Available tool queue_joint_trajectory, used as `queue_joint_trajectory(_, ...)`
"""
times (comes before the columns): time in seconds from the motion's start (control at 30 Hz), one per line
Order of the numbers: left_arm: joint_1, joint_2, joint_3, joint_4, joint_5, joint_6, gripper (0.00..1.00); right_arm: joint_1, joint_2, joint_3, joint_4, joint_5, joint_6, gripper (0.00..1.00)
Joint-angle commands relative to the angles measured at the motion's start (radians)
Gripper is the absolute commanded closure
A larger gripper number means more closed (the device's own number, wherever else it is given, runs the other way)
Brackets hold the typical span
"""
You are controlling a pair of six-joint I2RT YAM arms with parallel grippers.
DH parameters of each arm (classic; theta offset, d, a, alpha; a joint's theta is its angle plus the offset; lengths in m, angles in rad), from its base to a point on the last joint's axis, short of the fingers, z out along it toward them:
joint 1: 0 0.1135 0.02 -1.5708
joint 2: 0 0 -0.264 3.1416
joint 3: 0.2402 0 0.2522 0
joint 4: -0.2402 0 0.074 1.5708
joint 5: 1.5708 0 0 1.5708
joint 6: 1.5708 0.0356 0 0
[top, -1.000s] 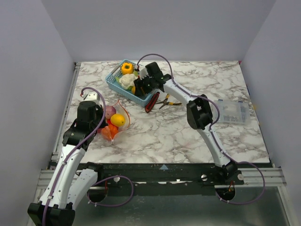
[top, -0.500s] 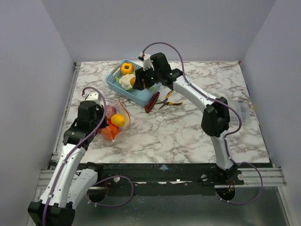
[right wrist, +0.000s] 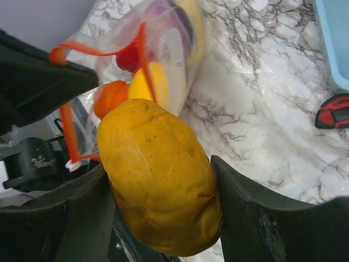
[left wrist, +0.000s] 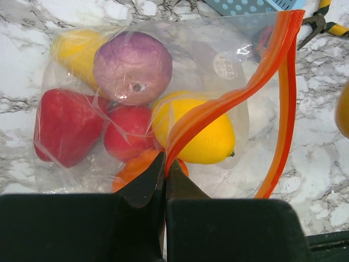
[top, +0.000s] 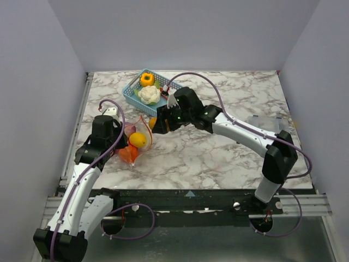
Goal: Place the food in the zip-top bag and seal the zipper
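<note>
The zip-top bag (top: 135, 143) lies at the table's left, its mouth held up toward the right. Inside it I see a purple ball (left wrist: 132, 66), a red strawberry (left wrist: 65, 134), a lemon (left wrist: 202, 131) and an orange piece (left wrist: 136, 169). My left gripper (left wrist: 164, 158) is shut on the red-orange zipper (left wrist: 218, 103) at the near end of the mouth. My right gripper (right wrist: 158, 162) is shut on a yellow-orange fruit (right wrist: 158, 180). It hangs just right of the bag's mouth (right wrist: 142, 60), with the fruit (top: 153, 122) off the table.
The blue basket (top: 130, 93) at the back holds a yellow-orange pepper (top: 146, 79) and a white cauliflower (top: 148, 94). Yellow-and-black-handled pliers (right wrist: 334, 112) lie beside the basket, partly under my right arm. A clear box (top: 267, 124) sits at the right.
My right arm has swung from the basket up and toward the front to the bag's mouth, carrying the yellow-orange fruit. The left gripper has held the zipper still.
</note>
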State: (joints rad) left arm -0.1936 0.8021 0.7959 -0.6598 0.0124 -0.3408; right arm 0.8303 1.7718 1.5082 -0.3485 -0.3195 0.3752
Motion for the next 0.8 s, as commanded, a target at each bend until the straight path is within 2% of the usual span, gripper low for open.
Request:
queue_joint_trajectory(0.0,0.011,-0.004,0.009,0.008,0.049,0.01,1.0,0.058,-0.099,-0.05,0.03,0.083,0.062,0.78)
queue_joint_trajectory(0.23,0.014,-0.045,0.002,0.023,0.059,0.01,1.0,0.174,-0.058,-0.013,0.087,0.116,0.129,0.72)
queue_joint_trajectory(0.5,0.014,-0.095,-0.009,0.043,0.078,0.008,1.0,0.216,0.061,0.077,0.11,0.206,0.22,0.64)
queue_joint_trajectory(0.77,0.014,-0.119,-0.011,0.046,0.081,0.006,1.0,0.221,0.183,0.207,0.031,0.273,0.218,0.43)
